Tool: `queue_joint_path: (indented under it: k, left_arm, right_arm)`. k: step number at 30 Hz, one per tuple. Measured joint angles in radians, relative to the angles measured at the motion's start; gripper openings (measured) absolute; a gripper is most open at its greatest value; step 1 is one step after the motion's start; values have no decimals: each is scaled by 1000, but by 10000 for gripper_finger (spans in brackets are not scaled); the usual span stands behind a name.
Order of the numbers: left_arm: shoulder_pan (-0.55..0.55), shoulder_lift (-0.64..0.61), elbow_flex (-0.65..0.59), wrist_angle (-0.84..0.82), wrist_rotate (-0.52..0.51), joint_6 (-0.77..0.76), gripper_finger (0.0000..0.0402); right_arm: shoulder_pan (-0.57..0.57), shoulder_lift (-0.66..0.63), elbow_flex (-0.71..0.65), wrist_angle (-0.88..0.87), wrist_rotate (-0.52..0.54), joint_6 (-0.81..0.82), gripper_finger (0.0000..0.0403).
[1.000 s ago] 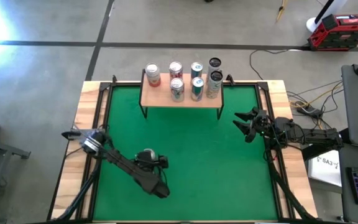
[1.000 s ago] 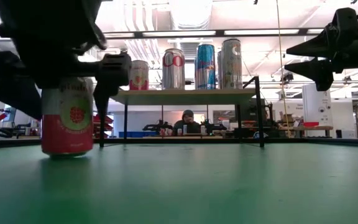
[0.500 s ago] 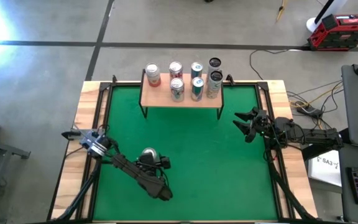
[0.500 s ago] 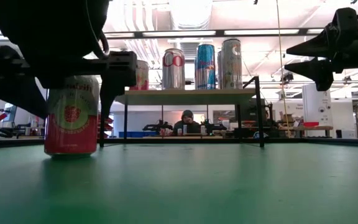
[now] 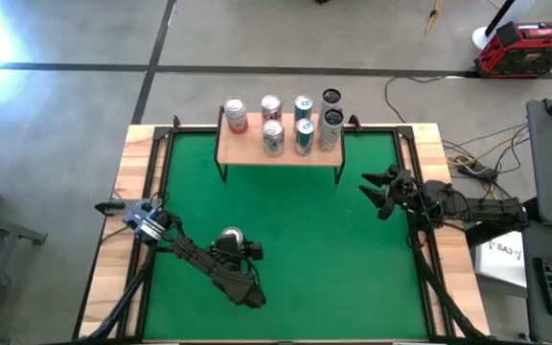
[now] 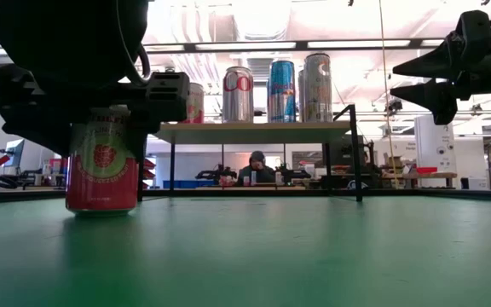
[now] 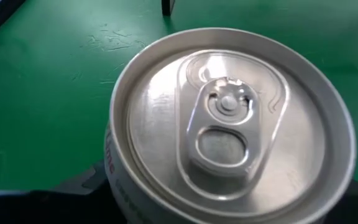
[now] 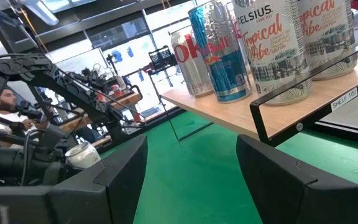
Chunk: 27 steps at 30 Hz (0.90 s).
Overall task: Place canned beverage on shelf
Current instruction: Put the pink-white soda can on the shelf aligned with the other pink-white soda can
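**Red can upright on the mat, left gripper over it**

The canned beverage (image 6: 101,167) stands upright on the green mat (image 5: 305,240), its long axis vertical and its silver lid facing straight up. In the left wrist view the lid (image 7: 229,124) fills the frame, pull tab flat. Taking the shelf (image 5: 278,151) as the landmark, the can (image 5: 230,236) sits well in front of it on the mat, toward the left arm's side, with open mat between the two.

The left gripper (image 5: 232,245) is directly over the can, its dark body covering the can's top in the low view. Its fingers are closing onto the can.

The shelf stands at the far edge of the mat, light wooden top on thin black legs. Seven cans already stand on it in two rows: a red-and-white one (image 5: 236,115) at one end, silver and blue ones in the middle, and two taller pale cans (image 5: 331,120) at the end nearer the right arm. The front strip of the wooden top is bare.

The right gripper (image 5: 376,193) hangs above the mat in front of the shelf's tall-can end, clear of it, fingers spread apart.

Beyond the shelf, a person (image 6: 257,167) sits in the room.
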Motion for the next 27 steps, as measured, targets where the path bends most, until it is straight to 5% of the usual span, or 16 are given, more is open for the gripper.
queue_joint_path:
  k: [12, 27]
  left_arm:
    - [0, -83, 0, -2, -44, 55, 275]
    - [164, -403, 0, -3, -141, 493, 275]
  right_arm:
    - [0, 0, 0, 0, 0, 0, 238]
    - [0, 0, 0, 0, 0, 0, 238]
